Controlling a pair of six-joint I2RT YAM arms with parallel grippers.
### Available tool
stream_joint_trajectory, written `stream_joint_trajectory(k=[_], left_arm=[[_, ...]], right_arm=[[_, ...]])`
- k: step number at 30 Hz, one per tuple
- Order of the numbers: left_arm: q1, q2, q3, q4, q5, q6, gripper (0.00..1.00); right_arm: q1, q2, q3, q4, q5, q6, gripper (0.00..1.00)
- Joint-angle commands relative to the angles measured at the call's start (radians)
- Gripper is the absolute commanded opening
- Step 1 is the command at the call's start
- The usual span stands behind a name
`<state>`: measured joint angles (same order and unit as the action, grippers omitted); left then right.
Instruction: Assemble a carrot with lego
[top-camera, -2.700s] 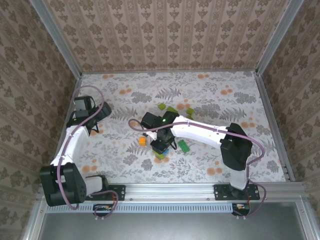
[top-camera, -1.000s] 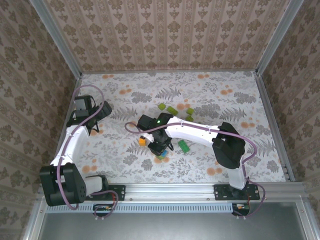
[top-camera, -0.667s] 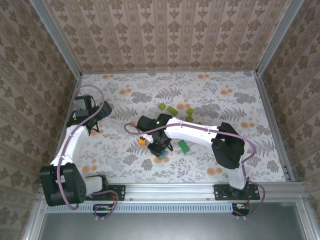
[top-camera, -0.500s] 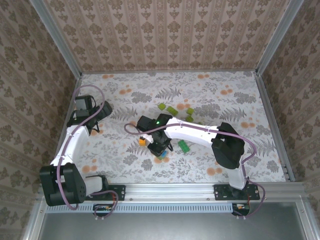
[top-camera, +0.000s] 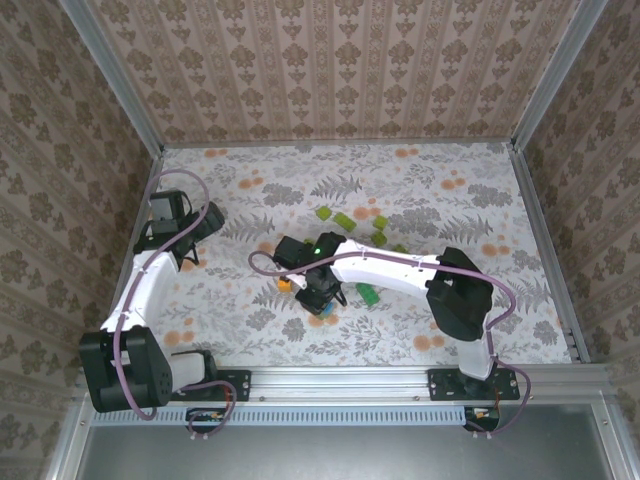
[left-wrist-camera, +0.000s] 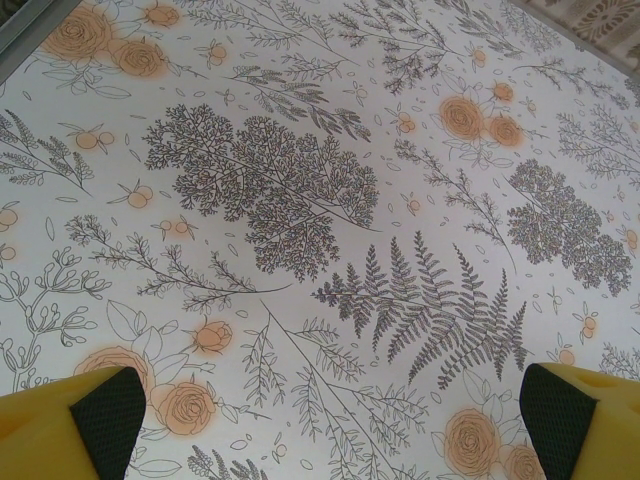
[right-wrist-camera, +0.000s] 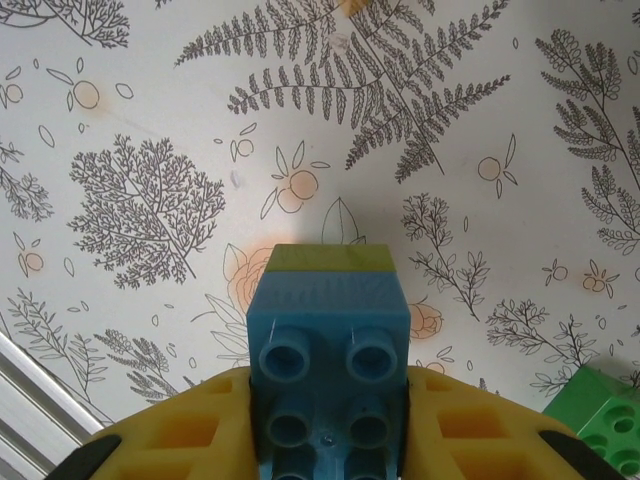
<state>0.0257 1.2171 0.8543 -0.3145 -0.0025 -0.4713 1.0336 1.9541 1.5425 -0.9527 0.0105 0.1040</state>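
The right hand (right-wrist-camera: 330, 440) is clamped on a blue brick (right-wrist-camera: 330, 330) with a lime-yellow brick (right-wrist-camera: 332, 258) on its far end, held low over the surface (right-wrist-camera: 150, 120) just right of the orange brick (top-camera: 285, 284). A dark green brick (top-camera: 368, 293) lies further right of the orange brick, with loose lime bricks (top-camera: 345, 221) beyond it. The left hand (left-wrist-camera: 320, 430) is empty, fingers wide apart, well left of the orange brick. Judged step: early stacking, no carrot formed yet. The next move calls for setting the held pair down on the surface beside the orange brick and letting go.
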Motion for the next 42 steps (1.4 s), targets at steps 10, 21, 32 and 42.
stream_joint_trajectory(k=[10,21,32,42], left_arm=[[-0.011,0.013,0.029,-0.016,0.003,0.018,1.00],[-0.014,0.013,0.029,-0.015,0.004,0.016,1.00],[-0.018,0.013,0.029,-0.017,0.003,0.019,1.00],[-0.017,0.011,0.030,-0.019,0.002,0.021,1.00]], right_arm=[[0.023,0.111,-0.117,-0.016,-0.025,0.038,0.29],[-0.048,-0.026,-0.127,0.003,-0.003,0.116,0.29],[-0.081,-0.089,-0.165,-0.009,0.032,0.143,0.29],[-0.081,-0.087,-0.172,-0.001,0.021,0.148,0.34]])
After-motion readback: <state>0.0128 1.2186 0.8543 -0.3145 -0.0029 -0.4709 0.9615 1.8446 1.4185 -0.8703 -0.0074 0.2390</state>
